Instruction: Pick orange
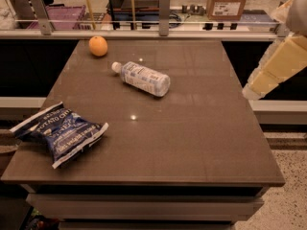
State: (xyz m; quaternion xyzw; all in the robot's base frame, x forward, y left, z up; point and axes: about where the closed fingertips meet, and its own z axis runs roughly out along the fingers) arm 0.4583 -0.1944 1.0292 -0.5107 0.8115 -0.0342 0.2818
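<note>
Brown and broad, the surface (192, 143) fills most of our view. Our claw (259, 83) hangs just off its right edge, toward the far right corner, above the dark gap beside it; it is wide open. A wide stretch of bare top lies between the claw and the water bottle (144, 78), which is on its side with its cap toward the far left. Past the bottle and apart from it, the orange (98, 46) sits near the far left corner, close to the back edge. A blue chip bag (61, 132) overhangs the near left edge.
</note>
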